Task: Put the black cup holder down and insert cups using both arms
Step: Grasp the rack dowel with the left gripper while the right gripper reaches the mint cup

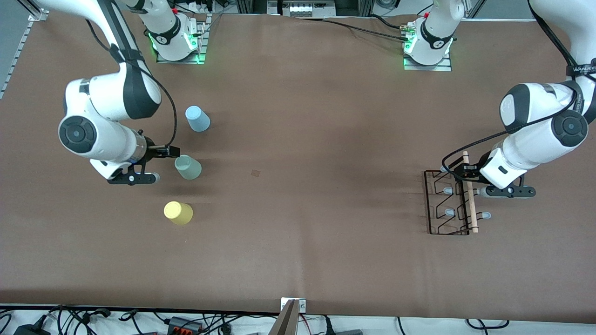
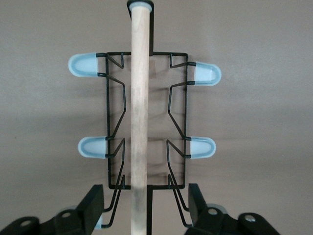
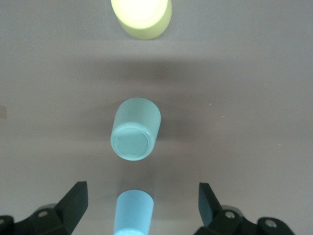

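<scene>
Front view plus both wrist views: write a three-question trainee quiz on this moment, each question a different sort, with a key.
1. True or false: the left gripper has its fingers open on either side of the wooden rod of the black cup holder.
2. Which cup lies nearest the front camera? A. light blue cup B. mint green cup C. yellow cup
3. Fill in: the right gripper hovers open beside the ____ cup.

Key: 1 true; 2 C; 3 mint green.
</scene>
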Tool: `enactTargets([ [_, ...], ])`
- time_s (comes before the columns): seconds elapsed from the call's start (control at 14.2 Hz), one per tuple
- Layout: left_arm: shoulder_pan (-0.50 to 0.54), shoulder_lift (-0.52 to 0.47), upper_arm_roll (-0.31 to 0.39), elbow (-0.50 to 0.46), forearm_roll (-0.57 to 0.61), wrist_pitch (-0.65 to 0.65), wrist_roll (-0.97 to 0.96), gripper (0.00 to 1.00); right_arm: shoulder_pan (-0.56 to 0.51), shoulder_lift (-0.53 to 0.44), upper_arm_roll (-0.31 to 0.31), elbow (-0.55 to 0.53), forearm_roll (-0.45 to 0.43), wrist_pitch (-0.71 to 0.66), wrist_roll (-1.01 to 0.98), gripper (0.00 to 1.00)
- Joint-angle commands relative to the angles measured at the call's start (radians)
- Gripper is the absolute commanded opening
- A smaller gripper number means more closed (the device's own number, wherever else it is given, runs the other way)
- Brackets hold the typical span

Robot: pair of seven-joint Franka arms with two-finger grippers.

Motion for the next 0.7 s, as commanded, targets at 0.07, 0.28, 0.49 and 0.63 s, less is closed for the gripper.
enactTargets([
  [0.07,0.003,0.03,-0.005,0.017,-0.025,0.031,-0.012,0.69,-0.006,0.083,-0.003,0.014,0.072,0.053,0.008,1.0],
  [0.28,0.004,0.052,-0.005,0.045,-0.025,0.02,-0.042,0.33,0.006,0.126,-0.003,0.016,0.069,0.101,0.056,1.0],
  [0.49,0.003,0.052,-0.005,0.047,-0.025,0.019,-0.055,0.03,0.011,0.152,-0.003,0.016,0.069,0.11,0.063,1.0],
  [0.63,0.003,0.055,-0.005,0.057,-0.025,0.02,-0.043,0.01,0.011,0.162,-0.003,0.014,0.064,0.109,0.094,1.0],
])
